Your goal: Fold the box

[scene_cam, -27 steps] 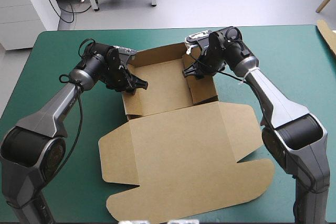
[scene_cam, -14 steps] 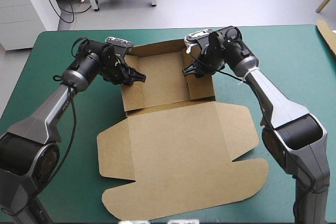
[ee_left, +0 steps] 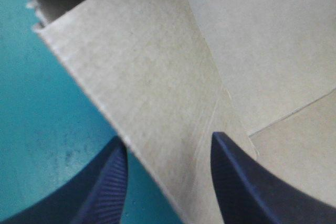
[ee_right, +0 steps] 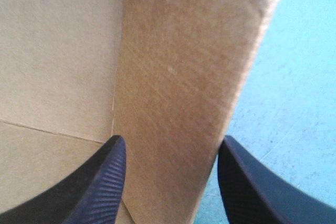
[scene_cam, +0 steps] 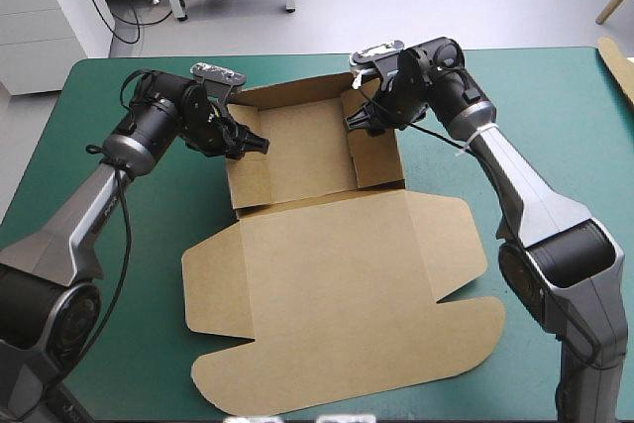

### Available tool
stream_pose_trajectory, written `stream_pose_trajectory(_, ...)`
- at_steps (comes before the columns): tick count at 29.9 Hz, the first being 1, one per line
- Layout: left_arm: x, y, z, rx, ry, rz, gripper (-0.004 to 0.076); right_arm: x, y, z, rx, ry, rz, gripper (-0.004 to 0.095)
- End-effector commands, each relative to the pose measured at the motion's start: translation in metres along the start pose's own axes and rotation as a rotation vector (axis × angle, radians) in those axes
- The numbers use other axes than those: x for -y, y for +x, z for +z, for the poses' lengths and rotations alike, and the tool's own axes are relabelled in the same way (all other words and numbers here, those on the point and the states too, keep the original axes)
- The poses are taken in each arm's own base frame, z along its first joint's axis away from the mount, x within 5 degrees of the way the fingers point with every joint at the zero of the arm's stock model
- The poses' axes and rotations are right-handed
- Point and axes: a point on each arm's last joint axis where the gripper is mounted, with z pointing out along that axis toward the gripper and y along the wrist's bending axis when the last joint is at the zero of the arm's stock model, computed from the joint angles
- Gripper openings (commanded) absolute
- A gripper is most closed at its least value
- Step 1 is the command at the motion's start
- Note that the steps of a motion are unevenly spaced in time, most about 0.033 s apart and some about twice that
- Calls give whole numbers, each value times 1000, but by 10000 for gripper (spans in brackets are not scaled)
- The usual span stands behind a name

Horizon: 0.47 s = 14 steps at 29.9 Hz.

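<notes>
The brown box [scene_cam: 297, 151] lies mid-table as an open tray with its walls raised at the far end. Its wide lid [scene_cam: 337, 294] lies flat toward the near edge. My left gripper [scene_cam: 256, 144] is at the tray's left wall [scene_cam: 236, 170], near the far corner. In the left wrist view this gripper [ee_left: 169, 139] stands open with the wall [ee_left: 152, 93] between its black fingers. My right gripper [scene_cam: 359, 124] is at the right wall [scene_cam: 381, 160]. In the right wrist view it [ee_right: 172, 140] is open astride that wall [ee_right: 178, 77].
A strip of more brown board [scene_cam: 619, 66] pokes in at the table's far right edge. Bare teal-green cover [scene_cam: 119, 245] lies left of the box, and more of it [scene_cam: 555, 126] to the right. The lid's flaps reach close to the near edge.
My left gripper has moved left and toward the far edge, and the tray's left wall now stands more upright. My right gripper shifted slightly toward the far edge. The box slid a little left.
</notes>
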Motion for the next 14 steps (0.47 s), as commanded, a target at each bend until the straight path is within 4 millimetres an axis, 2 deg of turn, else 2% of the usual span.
stream_pose_trajectory(1,1,-5,-60,174,1,12,352,-1,-13,-67,194,5,-8,491)
stream_pose_trajectory(8,-2,12,-113,241,-9,20,352,-1,-11,-93,247,-1,-6,491)
stream_pose_trajectory(14,-2,33,-156,285,-6,90,348,-1,-10,-98,258,7,-8,491)
